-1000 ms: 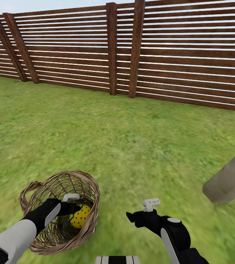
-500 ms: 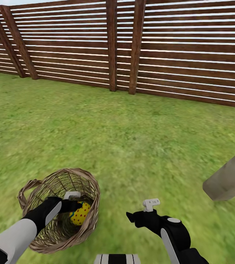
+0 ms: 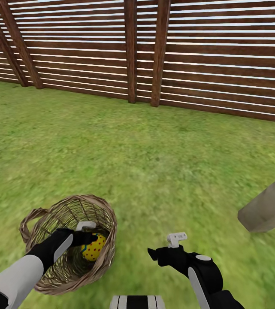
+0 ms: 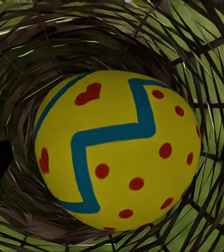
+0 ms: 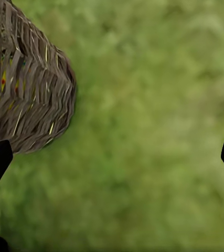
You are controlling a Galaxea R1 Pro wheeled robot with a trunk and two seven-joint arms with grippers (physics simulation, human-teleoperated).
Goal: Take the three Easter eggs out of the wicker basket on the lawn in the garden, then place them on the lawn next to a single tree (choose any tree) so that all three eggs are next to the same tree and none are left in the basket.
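On the lawn (image 3: 154, 163) in front of the fence (image 3: 206, 56), the basket (image 3: 105, 253) sits near left, the left gripper (image 3: 87, 234) inside it, spread beside the egg (image 4: 117, 152), the right gripper (image 3: 165, 251) open, empty, over grass.

A fenced garden, rendered in simulation. Mottled green lawn (image 3: 154, 163) covers most of the head view, from the lower edge up to a brown fence (image 3: 206, 56) of horizontal wooden slats on thick posts across the top. At the right edge a pale grey-brown tree trunk (image 3: 268, 210) rises from the grass. A wicker basket (image 3: 105, 214) sits on the lawn at lower left.
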